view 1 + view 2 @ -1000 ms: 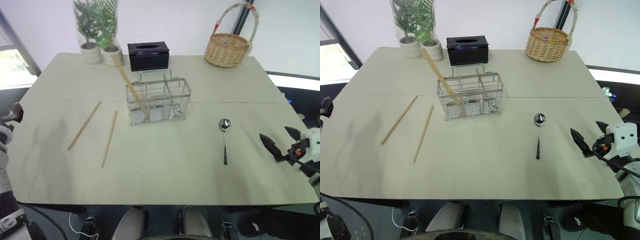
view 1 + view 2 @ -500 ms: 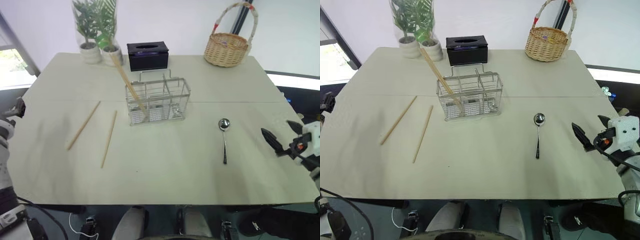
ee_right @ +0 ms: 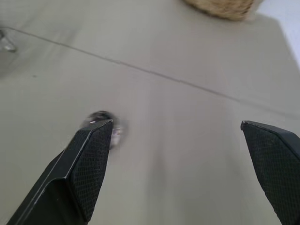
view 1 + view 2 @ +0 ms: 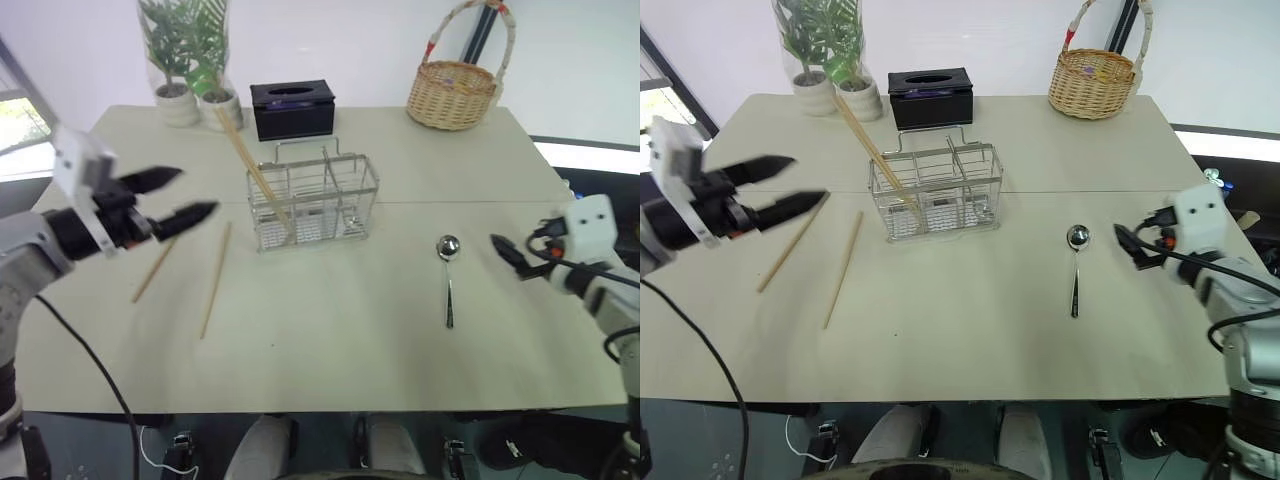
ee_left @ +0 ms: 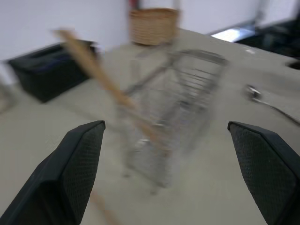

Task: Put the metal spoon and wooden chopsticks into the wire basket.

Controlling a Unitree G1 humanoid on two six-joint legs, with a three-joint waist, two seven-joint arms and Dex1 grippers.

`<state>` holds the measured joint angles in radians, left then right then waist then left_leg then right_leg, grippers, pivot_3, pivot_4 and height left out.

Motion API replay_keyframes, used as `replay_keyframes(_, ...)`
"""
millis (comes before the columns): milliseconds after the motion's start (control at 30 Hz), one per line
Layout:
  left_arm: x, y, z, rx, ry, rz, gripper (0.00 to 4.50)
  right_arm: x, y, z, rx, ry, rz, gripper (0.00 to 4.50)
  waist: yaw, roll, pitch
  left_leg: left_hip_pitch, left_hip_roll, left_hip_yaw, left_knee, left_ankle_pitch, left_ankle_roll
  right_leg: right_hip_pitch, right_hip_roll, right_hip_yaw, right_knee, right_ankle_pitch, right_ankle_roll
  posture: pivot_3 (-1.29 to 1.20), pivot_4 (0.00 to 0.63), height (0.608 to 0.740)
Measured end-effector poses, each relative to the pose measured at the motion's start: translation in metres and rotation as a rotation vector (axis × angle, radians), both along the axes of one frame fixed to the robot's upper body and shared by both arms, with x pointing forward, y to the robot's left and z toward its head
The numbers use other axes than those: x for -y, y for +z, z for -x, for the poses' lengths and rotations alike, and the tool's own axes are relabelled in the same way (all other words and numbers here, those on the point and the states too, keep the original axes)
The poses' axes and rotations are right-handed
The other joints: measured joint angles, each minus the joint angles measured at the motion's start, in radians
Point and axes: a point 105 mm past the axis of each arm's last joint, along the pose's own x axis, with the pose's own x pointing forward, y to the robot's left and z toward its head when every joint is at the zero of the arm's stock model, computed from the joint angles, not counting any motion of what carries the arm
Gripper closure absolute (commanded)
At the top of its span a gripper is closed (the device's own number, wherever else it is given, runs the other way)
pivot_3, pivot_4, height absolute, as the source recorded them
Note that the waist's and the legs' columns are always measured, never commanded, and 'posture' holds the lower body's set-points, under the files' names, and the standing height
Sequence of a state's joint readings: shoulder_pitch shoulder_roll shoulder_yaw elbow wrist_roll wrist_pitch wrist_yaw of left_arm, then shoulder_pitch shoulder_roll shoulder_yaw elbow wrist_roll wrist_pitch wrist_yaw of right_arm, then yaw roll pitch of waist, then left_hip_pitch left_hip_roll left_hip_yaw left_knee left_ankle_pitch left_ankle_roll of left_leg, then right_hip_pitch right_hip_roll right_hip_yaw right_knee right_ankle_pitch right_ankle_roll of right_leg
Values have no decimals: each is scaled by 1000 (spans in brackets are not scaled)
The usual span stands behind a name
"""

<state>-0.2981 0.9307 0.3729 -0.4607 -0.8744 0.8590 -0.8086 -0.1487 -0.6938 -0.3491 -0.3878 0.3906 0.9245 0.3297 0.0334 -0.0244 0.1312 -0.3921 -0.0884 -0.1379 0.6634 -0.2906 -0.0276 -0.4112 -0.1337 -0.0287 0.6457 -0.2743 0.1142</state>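
Beige tabletop (image 4: pixel 330 350) spreads wide under both arms, and at its middle, toward the far side, stands the wire basket (image 4: pixel 314 202), upright, with wooden chopsticks already leaning in its left compartment and poking out toward the plants. Two more wooden chopsticks (image 4: pixel 215 279) lie flat on the table, left of the basket and just apart from each other, while the metal spoon (image 4: pixel 448 270) rests right of the basket, bowl to the far side and handle pointing near. Over on the left, the left gripper (image 4: pixel 178 196) hovers above the loose sticks with its jaws spread wide and nothing between them; on the right, the right gripper (image 4: pixel 508 253) is still moving toward the spoon, well to its right and above the table, jaws likewise wide apart and empty, and its wrist view shows the spoon's bowl close ahead of one finger. My read is that this is the reach-in stage: the right arm should come down over the thin handle, straddle it crosswise, and close low against the table, since a slim shiny handle may slip or roll.
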Motion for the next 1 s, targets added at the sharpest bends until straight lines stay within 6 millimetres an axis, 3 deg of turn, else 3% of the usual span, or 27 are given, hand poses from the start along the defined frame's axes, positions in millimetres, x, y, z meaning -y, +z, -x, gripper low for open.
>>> replay_keyframes(233, 14, -14, 5, -56, -119, -43, 70, -44, -44, 4, -188, -26, -155, 0, 6, 3, 2, 0, -1, 0, 0, 0, 0, 1, 0, 0, 0, 0, 0, 0, 150, 650)
replay_keyframes(600, 17, -13, 9, -59, -153, -54, 70, -63, -55, -5, -218, -47, -173, 0, 1, 4, 2, 1, -1, 0, 0, 0, 1, 0, 1, -1, 0, 0, 0, 0, 150, 650)
replay_keyframes(700, 20, -12, 13, -63, -180, -68, 0, -62, -64, -8, -230, -72, -184, 807, 2, 3, 2, 2, -1, 0, 0, 0, 1, 0, 1, -2, 0, 0, 0, 0, 150, 650)
replay_keyframes(933, 24, -6, 17, -53, -215, -87, 0, -59, -73, -13, -231, -101, -187, 4408, -3, 4, 3, 2, -1, 0, 0, 0, 1, 0, 2, -2, 1, 0, 0, 0, 150, 650)
replay_keyframes(1000, 25, -3, 17, -47, -220, -84, 0, -63, -73, -14, -229, -93, -200, 4465, -6, 3, 2, 2, -1, -1, 0, 0, 1, 0, 2, -2, 1, 0, 0, 0, 150, 650)
